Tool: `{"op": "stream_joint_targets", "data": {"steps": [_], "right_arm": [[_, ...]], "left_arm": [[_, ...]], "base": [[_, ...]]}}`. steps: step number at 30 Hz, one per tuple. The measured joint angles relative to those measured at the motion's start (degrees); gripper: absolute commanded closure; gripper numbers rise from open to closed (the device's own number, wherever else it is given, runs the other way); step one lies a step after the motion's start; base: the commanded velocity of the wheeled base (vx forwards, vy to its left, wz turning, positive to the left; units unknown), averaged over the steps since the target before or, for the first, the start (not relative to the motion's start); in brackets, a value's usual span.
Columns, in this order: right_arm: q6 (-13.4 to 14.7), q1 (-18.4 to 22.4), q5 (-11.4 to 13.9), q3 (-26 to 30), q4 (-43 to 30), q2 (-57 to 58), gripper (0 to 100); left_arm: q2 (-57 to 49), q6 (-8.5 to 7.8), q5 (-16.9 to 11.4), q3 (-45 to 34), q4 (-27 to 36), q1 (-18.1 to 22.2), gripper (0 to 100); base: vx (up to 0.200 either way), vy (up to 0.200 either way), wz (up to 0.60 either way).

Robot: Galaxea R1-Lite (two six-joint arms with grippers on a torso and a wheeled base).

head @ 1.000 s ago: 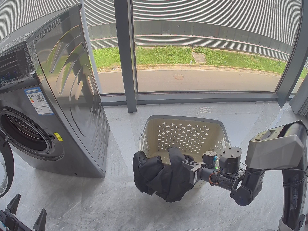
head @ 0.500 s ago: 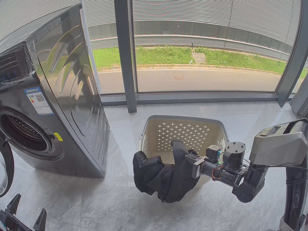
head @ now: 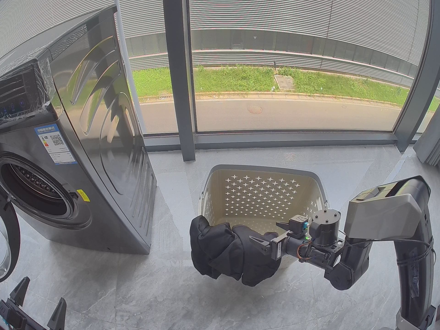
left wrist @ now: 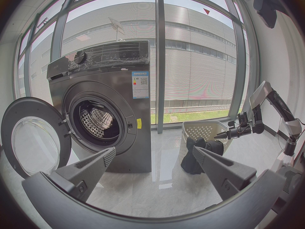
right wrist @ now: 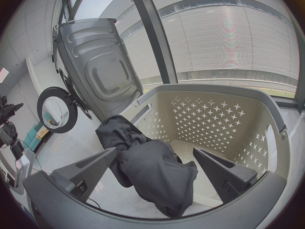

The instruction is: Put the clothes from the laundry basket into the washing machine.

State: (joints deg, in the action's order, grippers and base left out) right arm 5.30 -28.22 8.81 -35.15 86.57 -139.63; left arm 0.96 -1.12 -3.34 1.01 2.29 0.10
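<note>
Black right pincer (head: pixel 264 231) (right wrist: pixel 154 152), jaws spread wide and holding nothing, sits over the near rim of the laundry basket (head: pixel 261 189) (right wrist: pixel 216 118). A black garment (head: pixel 229 253) (right wrist: pixel 149 166) lies just under the jaws. Whether a fingertip touches the cloth cannot be told.

The garment is draped over the basket's near-left rim, part hanging down the outer wall and part resting inside. The basket is cream plastic with star-shaped holes and a grey rim, and it stands upright on the grey marbled floor (head: pixel 160 289) before a tall window (head: pixel 284 69).

To the robot's left of the basket, close by but not touching it, stands the grey washing machine (head: pixel 105 138) (left wrist: pixel 105 89). Its round glass door (left wrist: pixel 31 137) (right wrist: pixel 57 108) is swung fully open, and the steel drum (left wrist: pixel 95 121) is exposed.

The left pincer (head: pixel 40 299) (left wrist: pixel 153 150) is low at the robot's left, in front of the machine's opening and well apart from the basket. Its jaws are likewise spread and hold nothing. From the left wrist view the garment (left wrist: pixel 193 156) shows on the basket's (left wrist: pixel 203 131) rim, with the right arm above it.
</note>
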Motion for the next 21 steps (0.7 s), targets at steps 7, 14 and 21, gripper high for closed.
{"op": "stream_joint_targets", "data": {"steps": [7, 14, 21], "right_arm": [[-2.8, 0.8, 0.2, -1.0, -2.0, -1.8, 0], [-3.3, 0.9, 0.3, -3.9, -2.3, -4.3, 0], [-3.3, 0.7, 0.2, -4.9, -2.2, -5.8, 0]], "left_arm": [[0.0, -0.05, 0.0, 0.0, 0.0, 0.0, 0], [0.0, -0.05, 0.0, 0.0, 0.0, 0.0, 0], [0.0, -0.07, 0.0, 0.0, 0.0, 0.0, 0]], "base": [[0.0, 0.0, 0.0], [0.0, 0.0, 0.0], [0.0, 0.0, 0.0]]}}
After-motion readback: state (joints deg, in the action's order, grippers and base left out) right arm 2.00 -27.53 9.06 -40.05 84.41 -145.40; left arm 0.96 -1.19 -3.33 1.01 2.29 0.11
